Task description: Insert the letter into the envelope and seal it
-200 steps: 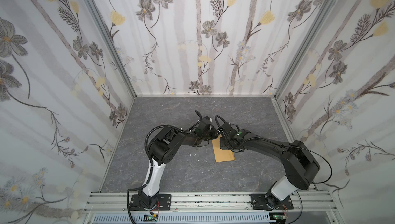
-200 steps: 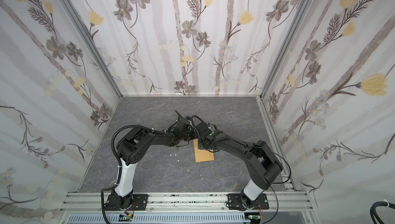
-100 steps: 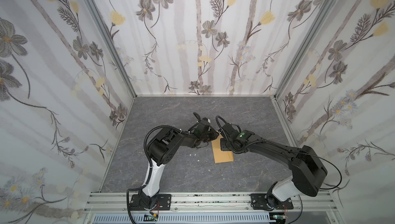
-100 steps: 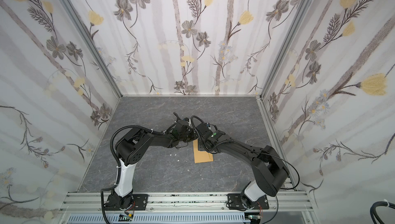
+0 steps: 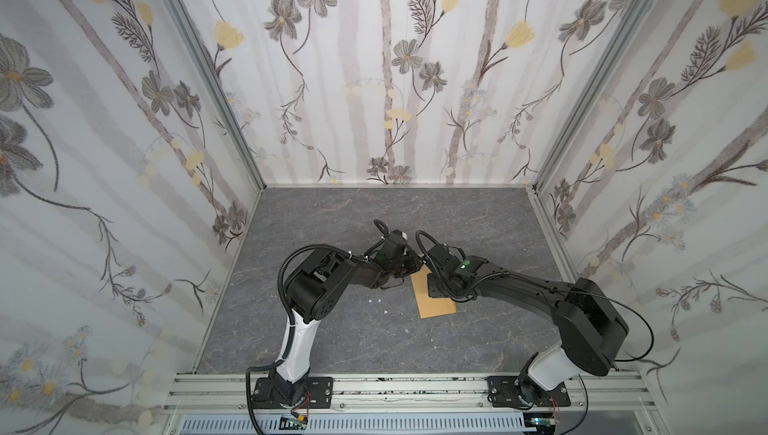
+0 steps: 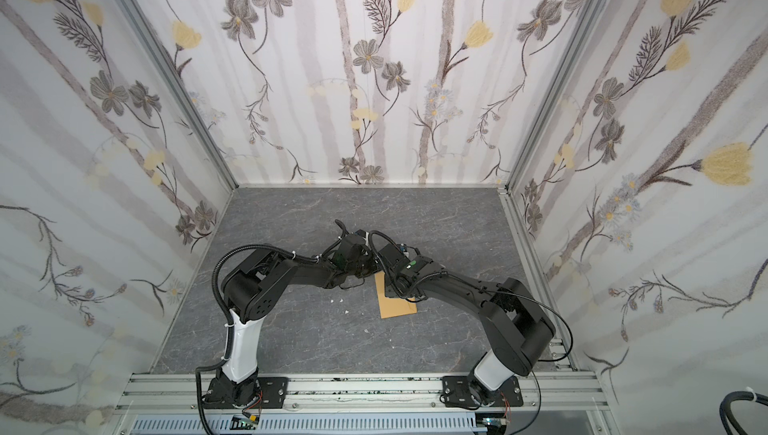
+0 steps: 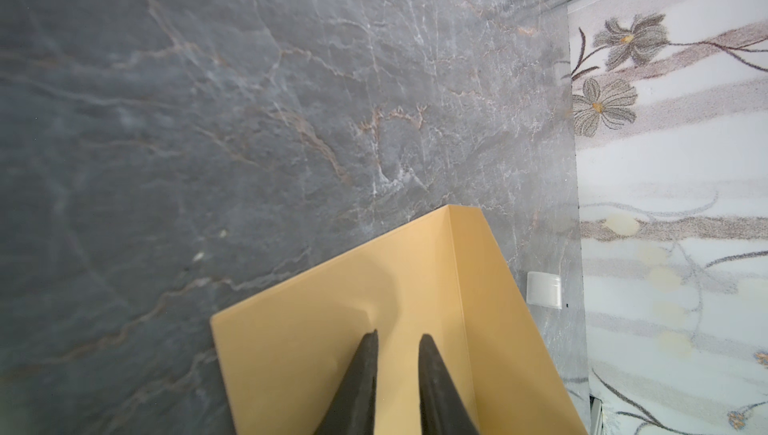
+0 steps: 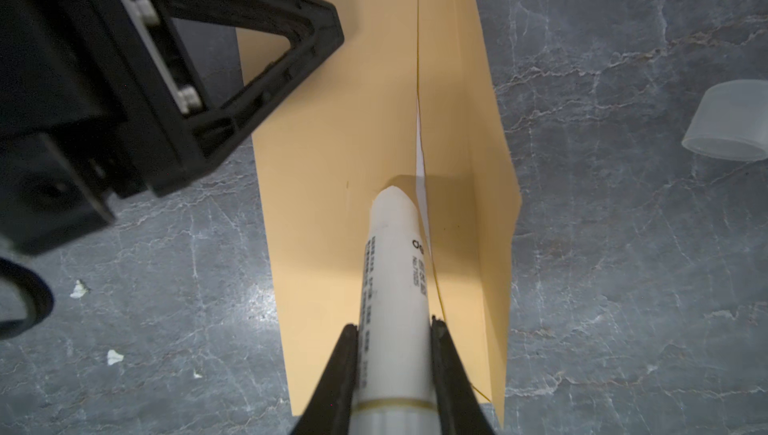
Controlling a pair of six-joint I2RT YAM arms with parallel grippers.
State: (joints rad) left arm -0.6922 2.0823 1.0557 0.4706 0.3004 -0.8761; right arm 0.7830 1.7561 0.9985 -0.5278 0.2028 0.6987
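At the middle of the table (image 5: 332,350) lies the envelope (image 8: 324,204), flat, with its long flap standing up along the fold. Of the letter (image 8: 420,163) only a thin white sliver shows at the fold; the rest is covered by the brown paper, and its floral print cannot be made out. In both top views the two arms hide the far end of the envelope, so only its near end shows (image 5: 436,304) (image 6: 397,306).

The right hand (image 8: 392,325) is clamped on a white tube (image 8: 395,254), whose rounded tip rests on the envelope just beside the fold. The tube's lettering is too blurred to read and its rear end is cut off.

The left hand (image 7: 400,335) sits low over the envelope, fingers a narrow gap apart with nothing between them; whether the tips touch the paper is unclear.

A translucent cap (image 8: 731,125) lies on the table near the flap, partly cut off.
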